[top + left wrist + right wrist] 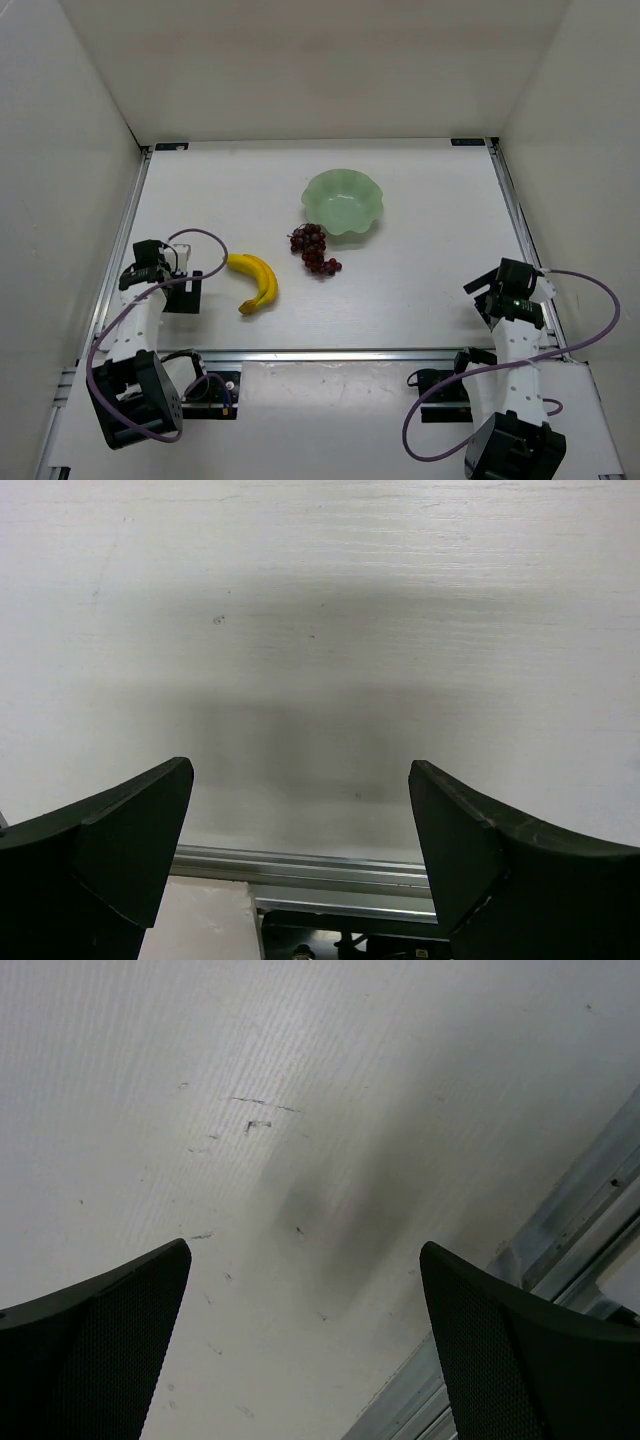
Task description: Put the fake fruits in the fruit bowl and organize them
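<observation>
A curved yellow banana (256, 281) lies on the white table left of centre. A cluster of dark red grapes (313, 249) lies just right of it, close to the front of the pale green scalloped bowl (343, 201), which stands empty at the back centre. My left gripper (186, 291) is open and empty, low over the table just left of the banana. My right gripper (492, 296) is open and empty at the right side, far from the fruits. Both wrist views show bare table and part of the metal rail between the open jaws (300, 800) (305, 1290).
White walls enclose the table on three sides. A metal rail (350, 354) runs along the near edge, and side rails run along the left and right edges. Purple cables loop from both arms.
</observation>
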Motion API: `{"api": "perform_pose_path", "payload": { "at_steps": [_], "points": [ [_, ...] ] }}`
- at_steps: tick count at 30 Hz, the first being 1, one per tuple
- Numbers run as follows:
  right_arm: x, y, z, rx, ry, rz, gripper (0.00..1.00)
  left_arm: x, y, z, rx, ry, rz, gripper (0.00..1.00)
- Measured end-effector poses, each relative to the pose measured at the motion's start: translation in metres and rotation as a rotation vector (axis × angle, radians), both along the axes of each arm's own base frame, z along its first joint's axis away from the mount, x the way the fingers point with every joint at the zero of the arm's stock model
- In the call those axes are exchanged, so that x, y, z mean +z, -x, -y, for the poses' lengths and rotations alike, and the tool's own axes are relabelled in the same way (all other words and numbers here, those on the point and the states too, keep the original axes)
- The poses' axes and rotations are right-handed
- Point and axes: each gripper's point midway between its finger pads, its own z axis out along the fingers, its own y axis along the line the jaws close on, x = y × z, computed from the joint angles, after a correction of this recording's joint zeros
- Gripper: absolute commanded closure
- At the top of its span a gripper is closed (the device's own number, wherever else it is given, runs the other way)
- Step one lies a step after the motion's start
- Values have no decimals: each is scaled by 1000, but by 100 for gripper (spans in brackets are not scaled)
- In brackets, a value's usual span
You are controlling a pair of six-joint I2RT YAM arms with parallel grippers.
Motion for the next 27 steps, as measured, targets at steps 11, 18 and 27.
{"api": "perform_pose_path", "payload": {
  "at_steps": [11,18,27],
  "points": [
    [69,-64,-55,524,95,160,1,101,-80,47,-233,-15,193,0],
    [105,-99,-227,1222,198,191,1,164,-121,108,-421,5,338,0],
    [57,-103,-373,1602,205,65,1,114,-84,116,-466,28,152,0]
  ]
}}
